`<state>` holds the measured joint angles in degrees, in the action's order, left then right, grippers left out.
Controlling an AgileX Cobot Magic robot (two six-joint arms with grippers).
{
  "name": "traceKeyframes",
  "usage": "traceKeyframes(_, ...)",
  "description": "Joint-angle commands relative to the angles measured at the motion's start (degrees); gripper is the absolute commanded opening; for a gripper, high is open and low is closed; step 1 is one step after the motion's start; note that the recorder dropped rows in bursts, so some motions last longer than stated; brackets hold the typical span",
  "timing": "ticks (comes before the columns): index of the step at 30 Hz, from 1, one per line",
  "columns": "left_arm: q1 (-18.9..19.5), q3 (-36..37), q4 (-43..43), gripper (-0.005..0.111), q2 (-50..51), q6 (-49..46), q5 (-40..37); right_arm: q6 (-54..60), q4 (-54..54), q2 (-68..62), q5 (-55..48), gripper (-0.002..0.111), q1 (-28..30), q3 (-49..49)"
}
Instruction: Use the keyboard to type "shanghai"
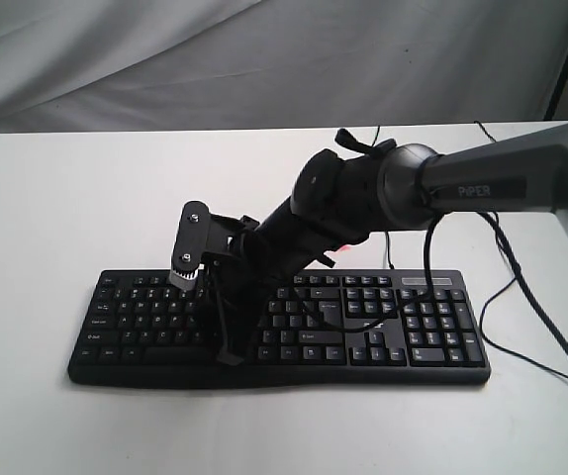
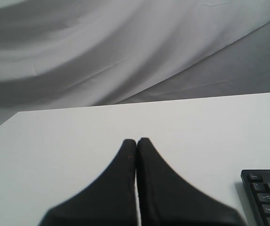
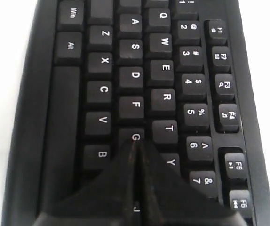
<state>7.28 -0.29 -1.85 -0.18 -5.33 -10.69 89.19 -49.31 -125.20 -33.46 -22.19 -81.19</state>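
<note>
Mainly, watch for a wrong or double keystroke. The right gripper point(image 3: 136, 147) has its fingers point(image 3: 111, 193) pressed together w/ no gap and holds nothing. Its tip sits at the edge of the G key point(image 3: 135, 136), and the J legend point(image 3: 136, 207) peeks out under the fingers, so H is prob. the key covered, but it's hidden and you can't confirm that. The wedge widens fast behind the tip, so a tilted or too-deep press could catch B point(image 3: 102, 154), Y point(image 3: 171, 162) or other neighbours along w/ the target. Neither view shows whether the tip touches a key or hovers. 2nd risk: a thin black cable point(image 1: 428, 257) hanging off the arm point(image 1: 502, 183) looks to droop over the keys toward the number-pad side. A sideways move could drag it across keycaps or nudge the board. The keyboard point(image 1: 432, 336) lies flat on the white table point(image 1: 47, 198), w/ the arm reaching over it left of middle in the exterior view. Your left gripper point(image 2: 136, 141) is also closed and empty, over bare table w/ just a corner of the board nearby. Materials: matte black plastic board w/ low squarish keycaps and white legends. The gripper fingers are dark and smooth, tapering to a blunt point. The tabletop looks smooth, prob. slick, so a skewed push could slide the board. Draped white cloth point(image 2: 78, 47) hangs behind.
</note>
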Motion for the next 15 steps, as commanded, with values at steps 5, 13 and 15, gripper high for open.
traceKeyframes(5, -0.2, 0.3, 0.0, 0.001, 0.2, 0.2, 0.4, 0.6, -0.1, -0.2, -0.6, 0.000, 0.5, 0.1)
traceKeyframes(13, -0.2, 0.3, 0.0, 0.001, 0.2, 0.2, 0.4, 0.8, 0.4, -0.5, -0.6, 0.000, 0.5, 0.1)
traceKeyframes(15, -0.2, 0.3, 0.0, 0.001, 0.2, 0.2, 0.4, 0.8, 0.5, -0.7, -0.6, 0.000, 0.5, 0.1)
